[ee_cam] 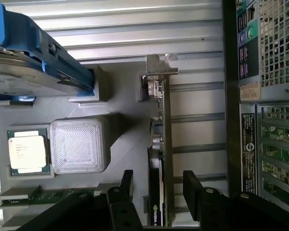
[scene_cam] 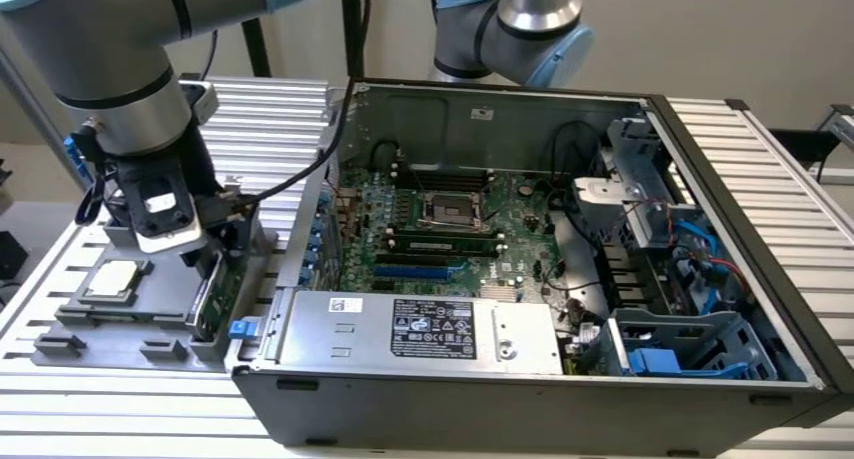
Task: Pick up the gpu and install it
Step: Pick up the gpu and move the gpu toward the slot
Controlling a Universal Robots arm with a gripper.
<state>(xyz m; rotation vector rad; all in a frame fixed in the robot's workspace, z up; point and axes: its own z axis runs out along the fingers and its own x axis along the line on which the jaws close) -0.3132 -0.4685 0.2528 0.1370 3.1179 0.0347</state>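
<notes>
Our claw (ee_cam: 158, 183) hangs with its two fingers (ee_cam: 127, 185) apart, one on each flat side of the gpu (ee_cam: 164, 144). We see a gap between each finger and the card, so we judge that nothing is gripped yet. The gpu stands on its long edge in a slot of the grey holder (ee_cam: 130, 144). That holder sits on the slatted counter (ee_cam: 135, 29) just beside the open computer case (scene_cam: 534, 409), on the exterior view's left of it. The card's long axis runs from its silver bracket (ee_cam: 161, 72) straight in between the fingers, so the claw straddles the part away from the bracket and would close across the card's thin dimension. In the exterior view the claw sits directly above the card, low over the holder. The same holder carries the square CPU chip (ee_cam: 28, 153) and the hard drive with blue rails (ee_cam: 19, 72), both off to one side of the claw. We judge the pick-up in hand and the install not begun.
</notes>
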